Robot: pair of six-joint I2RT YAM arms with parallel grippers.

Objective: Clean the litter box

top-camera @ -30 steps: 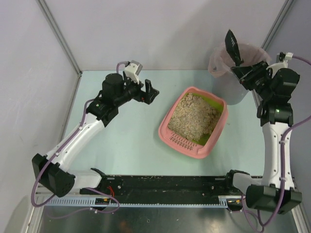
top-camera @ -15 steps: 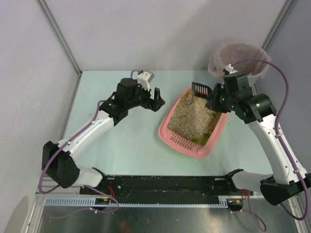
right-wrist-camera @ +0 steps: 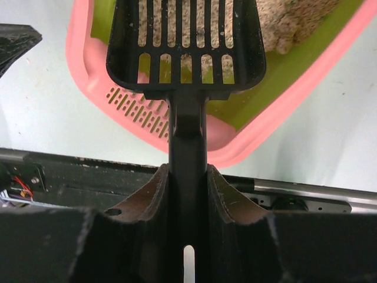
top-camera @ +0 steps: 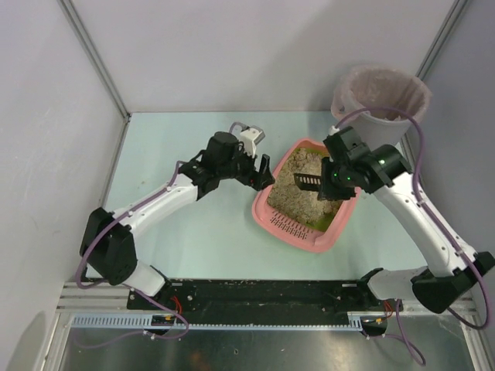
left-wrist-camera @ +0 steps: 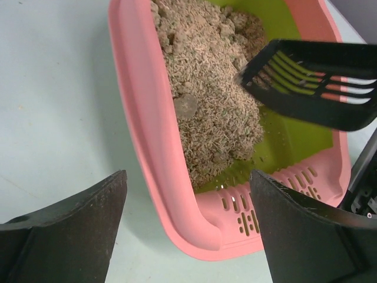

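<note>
Litter box sits right of the desk's middle, set aslant. Its slotted end points toward the near edge and its far end stops just short of the grey bucket in the far right corner (lined with a pinkish bag). Litter is heaped toward the far and left sides, leaving green lining bare at the near right. One darker round clump lies on the heap. Your right gripper is clamped tight on the handle of the black slotted scoop. The blade looks empty and appears to be held above the litter, probably lined up for a pass through the heap. Your left gripper has its jaws spread wide with nothing between them, hovering just beside the box's left long rim. My reading: it is there to brace the box against sliding while you scoop. The bucket close by keeps the carry short. No brand, label or writing is legible on any item.
</note>
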